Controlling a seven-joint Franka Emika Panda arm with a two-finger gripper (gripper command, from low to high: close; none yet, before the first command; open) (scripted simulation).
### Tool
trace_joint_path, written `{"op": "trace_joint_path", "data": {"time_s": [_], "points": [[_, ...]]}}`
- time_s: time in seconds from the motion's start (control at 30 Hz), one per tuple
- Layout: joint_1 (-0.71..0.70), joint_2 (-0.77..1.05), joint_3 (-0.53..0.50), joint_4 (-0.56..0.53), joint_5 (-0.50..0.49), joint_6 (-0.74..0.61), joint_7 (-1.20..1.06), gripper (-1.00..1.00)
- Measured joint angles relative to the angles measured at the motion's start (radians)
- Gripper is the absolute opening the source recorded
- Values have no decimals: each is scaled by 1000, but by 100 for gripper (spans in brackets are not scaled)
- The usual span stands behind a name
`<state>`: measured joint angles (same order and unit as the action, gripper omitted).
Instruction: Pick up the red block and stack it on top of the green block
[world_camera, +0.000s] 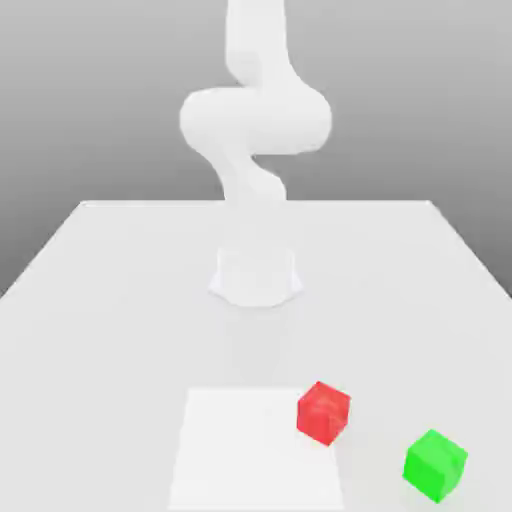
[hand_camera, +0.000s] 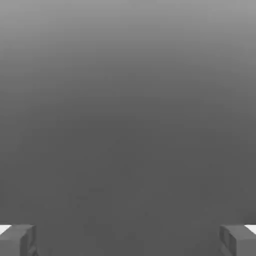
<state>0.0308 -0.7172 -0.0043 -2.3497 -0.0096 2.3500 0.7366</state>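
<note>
A: Tool state?
B: Gripper (hand_camera: 128, 241) is spread wide, one finger at each side of the hand view. Nothing is pinched.
A: Aim?
B: Only roughly judged. Plain grey backdrop (hand_camera: 128, 125) is seen between the fingers, so the hand is probably pointed off the table.
A: Arm pose?
B: Arm (world_camera: 256, 120) is held tall above its base (world_camera: 255, 280), folded in bends, not reached out over the table (world_camera: 110, 330).
A: Pick target from there?
B: Red block (world_camera: 323, 413) is set well out from the base, toward the exterior view's camera and a bit to that view's right, by the right edge of the white patch (world_camera: 250, 450). Exact bearing from the fingers can't be told. Sides are turned askew, so wrist yaw should be matched before closing, or a corner may be caught.
A: Stack target?
B: Green block (world_camera: 435, 466) is placed farther to the exterior view's right, nearer the camera, apart from red. Reach out and descent are needed first.
</note>
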Motion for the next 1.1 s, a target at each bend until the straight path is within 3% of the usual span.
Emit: {"op": "trace_joint_path", "data": {"time_s": [0.63,0.83,0.87,1.1], "points": [[218,704,-17,-402,6,419,-590,0],[214,921,-7,-394,21,598,-627,0],[213,953,-5,-389,22,625,-628,-100],[211,959,-3,-388,20,629,-626,-100]]}}
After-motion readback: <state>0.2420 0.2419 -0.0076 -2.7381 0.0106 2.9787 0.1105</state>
